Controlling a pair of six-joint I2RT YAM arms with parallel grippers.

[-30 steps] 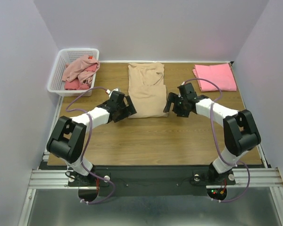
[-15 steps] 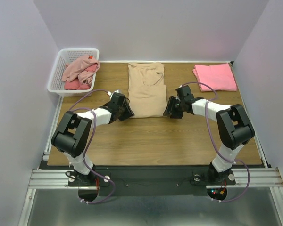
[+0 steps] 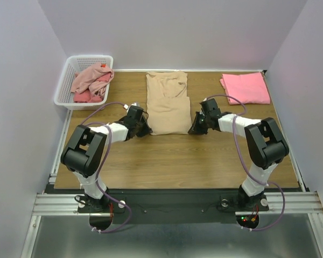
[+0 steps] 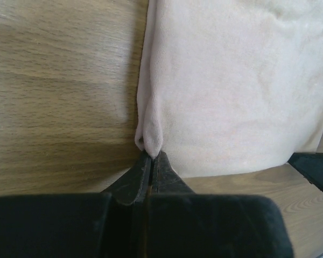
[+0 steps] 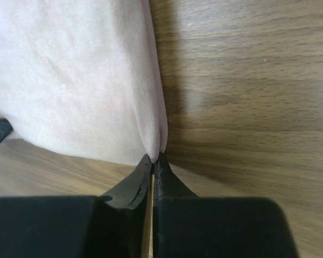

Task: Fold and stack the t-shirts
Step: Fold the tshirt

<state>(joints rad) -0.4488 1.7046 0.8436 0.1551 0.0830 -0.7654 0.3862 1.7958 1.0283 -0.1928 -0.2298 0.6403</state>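
Note:
A beige t-shirt (image 3: 167,102) lies folded into a long strip at the middle of the table. My left gripper (image 3: 147,130) is shut on its near left corner; the left wrist view shows the pinched cloth (image 4: 151,140) bunched at the fingertips of the left gripper (image 4: 152,156). My right gripper (image 3: 191,130) is shut on the near right corner, where the shirt's edge (image 5: 151,123) runs into the right gripper (image 5: 154,158). A salmon-pink t-shirt (image 3: 245,87) lies folded at the back right. Dusty-pink and red t-shirts (image 3: 90,82) are crumpled in the basket.
A white lattice basket (image 3: 70,70) stands at the back left corner. Wood tabletop (image 3: 177,156) lies bare between the beige shirt and the arm bases. Walls close in on the left, back and right.
Both grippers have stayed at the beige shirt's near corners and closed from wide open onto the cloth.

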